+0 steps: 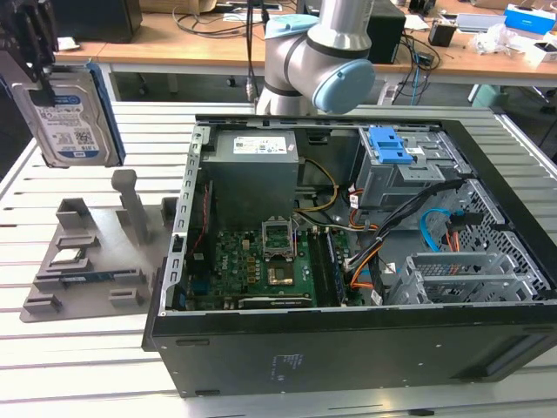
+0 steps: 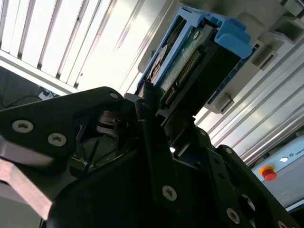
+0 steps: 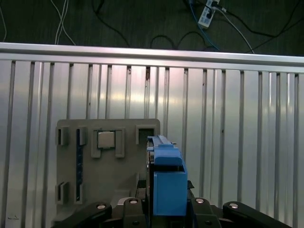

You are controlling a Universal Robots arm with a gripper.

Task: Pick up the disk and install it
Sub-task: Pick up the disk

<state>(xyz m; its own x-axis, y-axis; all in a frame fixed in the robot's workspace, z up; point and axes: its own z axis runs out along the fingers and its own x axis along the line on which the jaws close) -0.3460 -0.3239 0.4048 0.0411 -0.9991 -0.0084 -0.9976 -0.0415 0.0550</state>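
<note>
The disk (image 1: pixel 65 113), a silver-grey drive with a white-and-blue label in a blue bracket, hangs upright above the table at the exterior view's left. My gripper (image 1: pixel 36 57) is shut on its upper edge. It is well clear of the open computer case (image 1: pixel 348 261). In the first wrist view the disk's blue bracket edge (image 3: pixel 167 173) stands between my fingers (image 3: pixel 199 204), above the grey fixture (image 3: pixel 71 190). In the second wrist view the disk (image 2: pixel 190 71) shows edge-on with its connector side, clamped in the gripper (image 2: pixel 173 118).
The grey fixture (image 1: pixel 87 261) below the disk holds a small square silver chip (image 1: pixel 68 257) and has upright posts. Inside the case are a grey drive cage with a blue latch (image 1: pixel 392 148), a power supply (image 1: pixel 252 165), a motherboard (image 1: pixel 261 261) and loose cables (image 1: pixel 435 226). The arm's base (image 1: pixel 322 61) stands behind the case.
</note>
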